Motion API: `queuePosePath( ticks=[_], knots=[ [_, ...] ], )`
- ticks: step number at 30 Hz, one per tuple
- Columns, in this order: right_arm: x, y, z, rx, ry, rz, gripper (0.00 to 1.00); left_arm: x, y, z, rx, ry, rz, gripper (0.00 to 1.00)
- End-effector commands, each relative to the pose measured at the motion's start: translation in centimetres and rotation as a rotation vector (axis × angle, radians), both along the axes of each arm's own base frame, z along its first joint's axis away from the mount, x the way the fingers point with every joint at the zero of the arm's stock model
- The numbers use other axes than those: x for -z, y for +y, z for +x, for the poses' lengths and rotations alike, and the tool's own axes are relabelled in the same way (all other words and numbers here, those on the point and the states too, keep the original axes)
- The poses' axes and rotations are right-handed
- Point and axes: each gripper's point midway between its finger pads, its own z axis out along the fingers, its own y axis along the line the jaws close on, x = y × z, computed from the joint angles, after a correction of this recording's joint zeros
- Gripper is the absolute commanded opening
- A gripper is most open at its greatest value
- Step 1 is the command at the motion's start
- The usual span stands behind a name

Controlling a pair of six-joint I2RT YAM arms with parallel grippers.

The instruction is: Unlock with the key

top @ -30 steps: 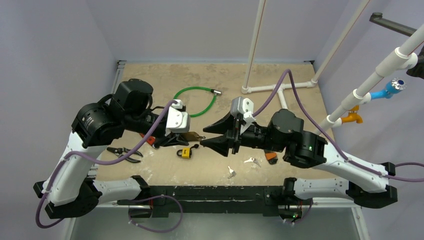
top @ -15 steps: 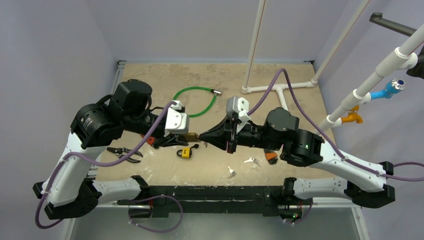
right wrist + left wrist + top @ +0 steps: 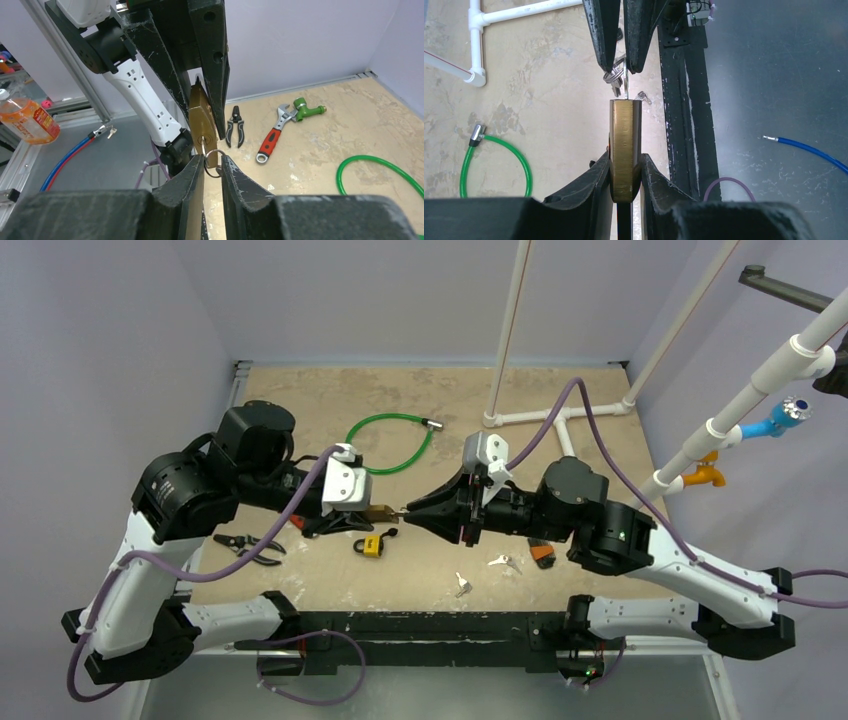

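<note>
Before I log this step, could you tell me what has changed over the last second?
The right fingers, partly open a second ago, have closed in around the key standing in the brass padlock; whether they pinch it is unclear. The left arm shifted slightly to its left. Unchanged: the left fingers clamp the brass padlock; the yellow padlock and green cable lie where they were.
</note>
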Motion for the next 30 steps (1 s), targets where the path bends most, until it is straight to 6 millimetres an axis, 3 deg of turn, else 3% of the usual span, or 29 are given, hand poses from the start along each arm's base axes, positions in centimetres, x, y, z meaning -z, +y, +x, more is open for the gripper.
queuePosePath(
  ticks=[1, 12, 15, 22, 30],
  knots=[
    [-1.1, -0.2, 0.5, 0.023, -0.016, 0.034, 0.14, -2.7, -0.5, -0.3, 0.037, -0.079, -0.104, 0.00],
    [-1.8, 1.3, 0.0, -0.037, -0.026, 0.054, 0.10, -2.4, -0.5, -0.3, 0.038, -0.075, -0.096, 0.00],
    [-1.7, 1.3, 0.1, -0.034, -0.025, 0.054, 0.01, -2.3, -0.4, -0.3, 0.039, -0.075, -0.093, 0.00],
    [-0.8, 1.3, 0.4, -0.009, 0.018, 0.046, 0.00, -2.2, -0.4, 0.0, 0.039, -0.103, -0.090, 0.00],
    [1.5, 2.6, 0.6, -0.041, 0.181, 0.035, 0.00, -2.5, -0.6, 1.1, 0.086, -0.362, -0.040, 0.00]
  ],
)
